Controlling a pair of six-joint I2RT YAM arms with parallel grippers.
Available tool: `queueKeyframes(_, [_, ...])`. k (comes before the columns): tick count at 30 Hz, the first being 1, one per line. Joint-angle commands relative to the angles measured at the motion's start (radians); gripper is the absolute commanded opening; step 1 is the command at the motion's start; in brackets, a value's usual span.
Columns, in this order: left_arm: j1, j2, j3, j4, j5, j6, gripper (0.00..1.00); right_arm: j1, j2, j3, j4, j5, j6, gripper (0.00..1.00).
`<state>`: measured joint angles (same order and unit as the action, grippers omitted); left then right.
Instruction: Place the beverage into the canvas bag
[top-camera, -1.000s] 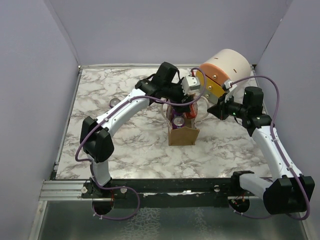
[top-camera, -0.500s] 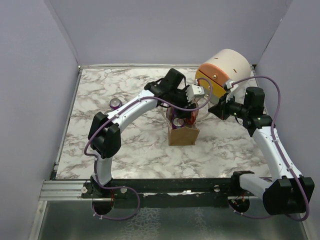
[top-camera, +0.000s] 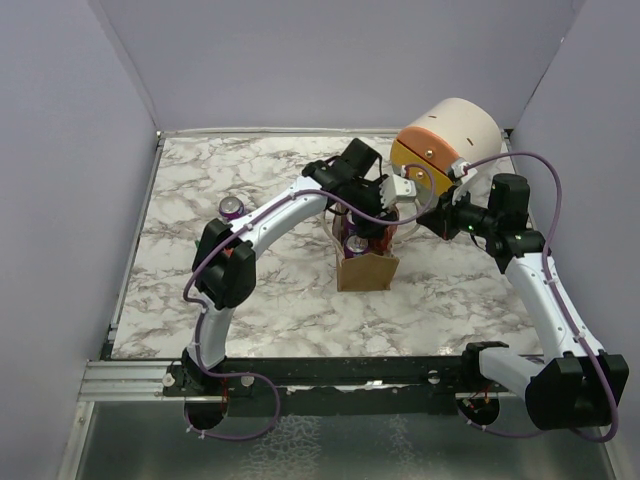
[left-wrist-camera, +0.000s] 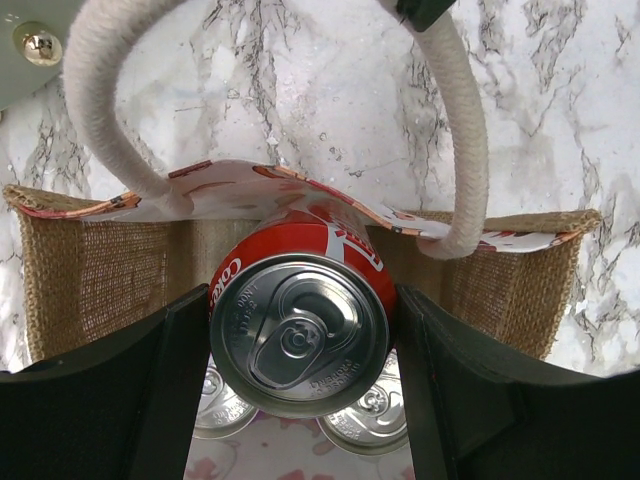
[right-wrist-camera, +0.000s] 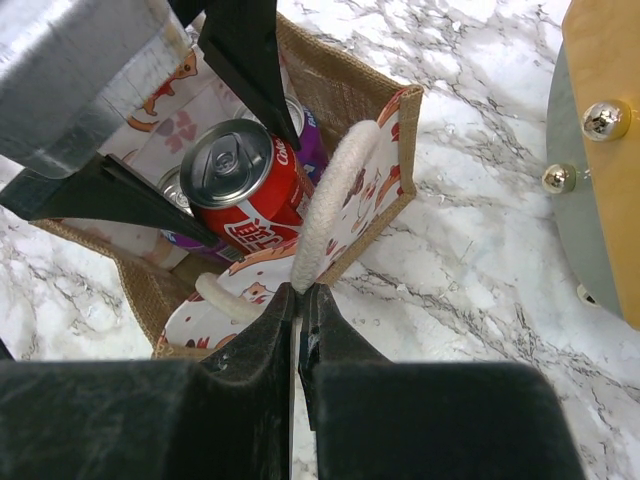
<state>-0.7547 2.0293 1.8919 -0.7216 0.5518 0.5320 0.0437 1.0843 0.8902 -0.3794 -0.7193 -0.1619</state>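
left gripper (left-wrist-camera: 300, 400) clamped on red can (left-wrist-camera: 300, 335), half inside bag (left-wrist-camera: 90, 280) mouth | right gripper (right-wrist-camera: 298, 325) pinching handle (right-wrist-camera: 325, 200), holding mouth open | risk: can lands on cans (left-wrist-camera: 375, 410) below and tips; folded rim (left-wrist-camera: 300, 190) snags it

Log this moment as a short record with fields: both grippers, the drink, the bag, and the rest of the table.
left gripper: shut on the red Coca-Cola can
right gripper: shut on a pale loop handle of the canvas bag
can: upright in the bag's mouth, not released
bag contents: other cans beneath
elsewhere: purple can on marble table; cream-and-orange cylinder behind
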Motion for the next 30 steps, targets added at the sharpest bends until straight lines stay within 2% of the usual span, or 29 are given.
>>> queueKeyframes(1, [-0.009, 0.020, 0.085, -0.015, 0.018, 0.057, 0.00, -0.007, -0.015, -0.014, 0.029, -0.026, -0.008, 0.02])
queueKeyframes(6, [-0.008, 0.053, 0.121, -0.048, 0.026, 0.095, 0.01, -0.008, -0.016, -0.014, 0.028, -0.022, -0.010, 0.01])
queueKeyframes(30, [-0.008, 0.103, 0.088, -0.026, 0.007, 0.247, 0.12, -0.021, -0.025, -0.034, 0.043, -0.013, -0.007, 0.01])
